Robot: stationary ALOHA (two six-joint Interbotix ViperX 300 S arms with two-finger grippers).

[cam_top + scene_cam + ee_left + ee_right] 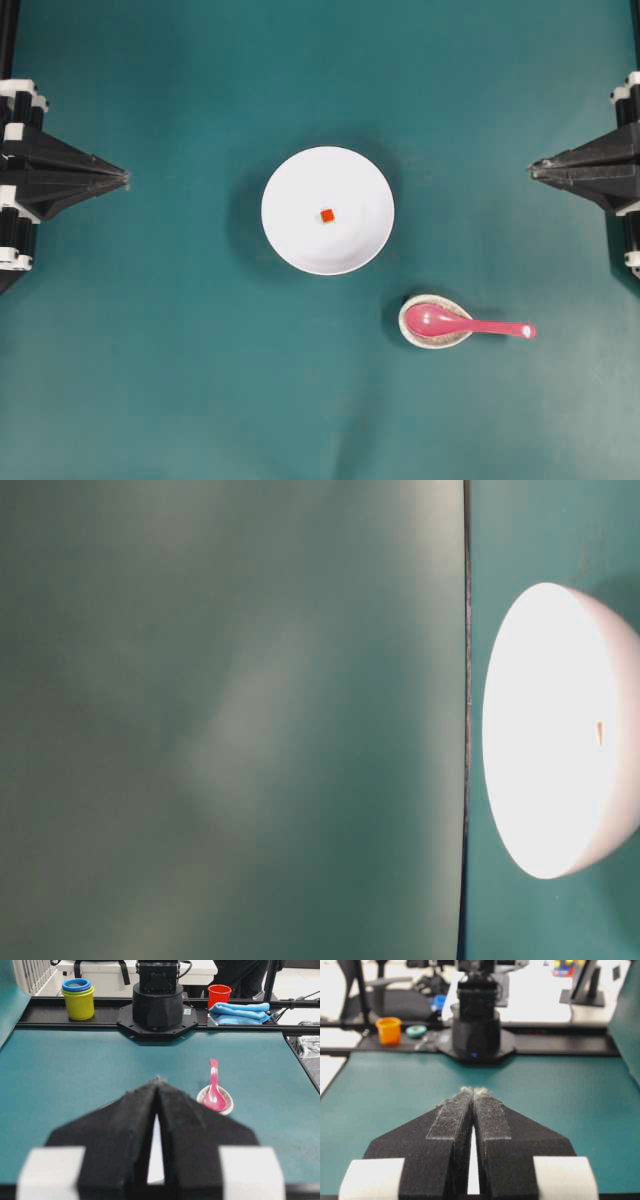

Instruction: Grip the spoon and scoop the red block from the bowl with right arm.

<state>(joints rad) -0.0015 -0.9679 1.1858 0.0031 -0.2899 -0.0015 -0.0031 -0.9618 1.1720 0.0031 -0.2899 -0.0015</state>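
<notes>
White bowl (pixel 300 240) x1 | red block (pixel 327 215) x1 | spoon (pixel 465 324) x1 | both end effectors clenched, empty: left end effector (pixel 126 178), right end effector (pixel 532 168)

The red block (pixel 327 215) sits in the bowl (pixel 290 190); the spoon (pixel 462 324) rests in a small dish (pixel 409 331).

A teal surface (pixel 150 380) fills the overhead view, smooth with faint creases and an even light. From the left wrist view, past its far edge runs a black rail (pixel 60 1015); at eleven o'clock stands a stack of cups (pixel 78 998), yellow-green with blue on top, at one o'clock a red cup (pixel 219 995) beside a folded blue cloth (pixel 239 1013). From the right wrist view, an orange cup (pixel 388 1030) sits at ten o'clock, near a black office chair (pixel 395 1000); the room behind is brightly lit and blurred.
</notes>
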